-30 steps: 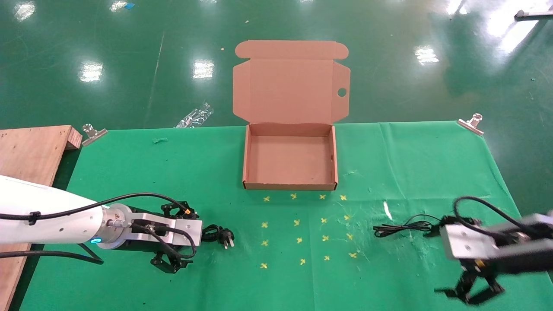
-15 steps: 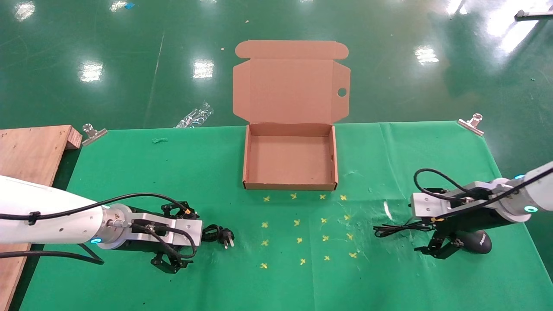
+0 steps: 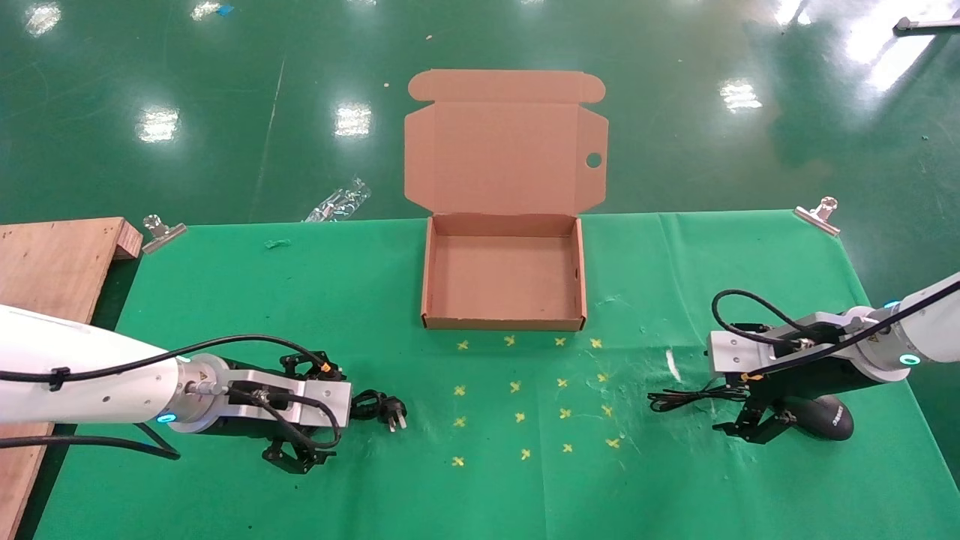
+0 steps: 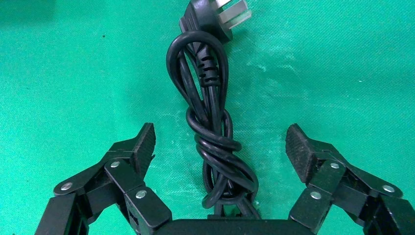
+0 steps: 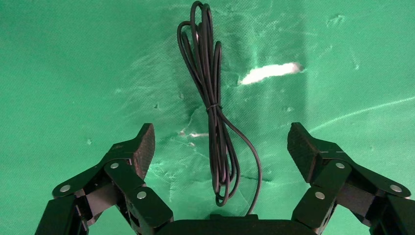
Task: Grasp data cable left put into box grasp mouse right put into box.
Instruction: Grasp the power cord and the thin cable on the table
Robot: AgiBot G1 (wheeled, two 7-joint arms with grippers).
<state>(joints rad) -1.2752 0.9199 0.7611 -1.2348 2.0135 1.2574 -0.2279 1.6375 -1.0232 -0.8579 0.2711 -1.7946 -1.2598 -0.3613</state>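
Grippers hang low over green cloth, both spread wide and empty: left gripper (image 4: 220, 147) straddles the cable (image 4: 214, 142), right gripper (image 5: 220, 147) hovers beside the mouse (image 3: 823, 417), over its cord (image 5: 215, 127). Box (image 3: 427, 300) sits open between. Risk: the right one pinching only cord.

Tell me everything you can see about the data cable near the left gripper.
The data cable is a thick black cord, looped and knotted into a bundle, with a black plug showing silver prongs at its far end. It lies flat on the green cloth, between the fingers of the open left gripper, which do not touch it.
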